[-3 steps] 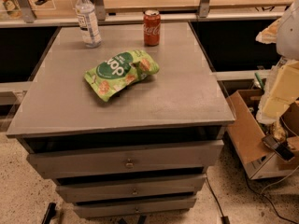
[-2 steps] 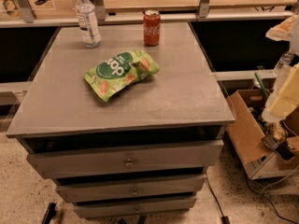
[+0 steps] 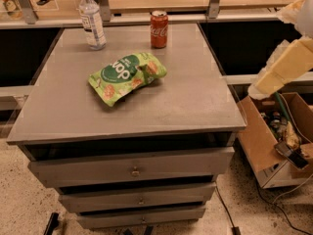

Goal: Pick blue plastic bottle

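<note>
The blue plastic bottle (image 3: 92,19), clear bluish with a white cap and white label, stands upright at the far left corner of the grey cabinet top (image 3: 190,99). The open cream-coloured gripper shows at the right edge, off the side of the cabinet and far from the bottle. The gripper itself is in view.
A red Coca-Cola can (image 3: 159,22) stands right of the bottle at the back. A green snack bag (image 3: 127,76) lies mid-top. The cabinet has several drawers (image 3: 134,170) in front. An open cardboard box (image 3: 274,141) of clutter sits on the floor at right. A shelf rail runs behind.
The cream gripper at the right has shifted slightly upward and leftward. The bottle, can and bag have not moved.
</note>
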Robot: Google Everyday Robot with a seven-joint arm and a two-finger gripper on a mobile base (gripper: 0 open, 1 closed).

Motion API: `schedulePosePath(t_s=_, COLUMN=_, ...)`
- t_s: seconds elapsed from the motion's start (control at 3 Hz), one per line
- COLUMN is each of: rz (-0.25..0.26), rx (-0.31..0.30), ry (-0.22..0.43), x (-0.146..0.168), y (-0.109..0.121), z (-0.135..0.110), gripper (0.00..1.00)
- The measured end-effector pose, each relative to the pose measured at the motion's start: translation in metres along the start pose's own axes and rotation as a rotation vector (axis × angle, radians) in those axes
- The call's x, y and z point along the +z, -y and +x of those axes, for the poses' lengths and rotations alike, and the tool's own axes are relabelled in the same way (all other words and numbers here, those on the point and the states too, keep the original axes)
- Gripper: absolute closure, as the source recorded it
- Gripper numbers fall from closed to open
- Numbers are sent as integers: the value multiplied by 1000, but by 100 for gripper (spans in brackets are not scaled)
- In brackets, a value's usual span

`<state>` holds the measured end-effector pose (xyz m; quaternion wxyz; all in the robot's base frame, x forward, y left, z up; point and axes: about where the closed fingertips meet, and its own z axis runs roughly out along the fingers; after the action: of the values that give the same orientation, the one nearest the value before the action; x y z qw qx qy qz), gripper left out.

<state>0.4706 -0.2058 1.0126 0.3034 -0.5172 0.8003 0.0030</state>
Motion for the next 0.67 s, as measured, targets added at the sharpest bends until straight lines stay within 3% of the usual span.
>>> schedulePosePath(t_s=0.33, rz=47, rx=83, ry=63, x=-8, y=12, z=-3, gripper=0)
schedulePosePath(t_s=0.67, rz=16, rx=193, ry=162, x=-4, y=24, z=-10, gripper=0)
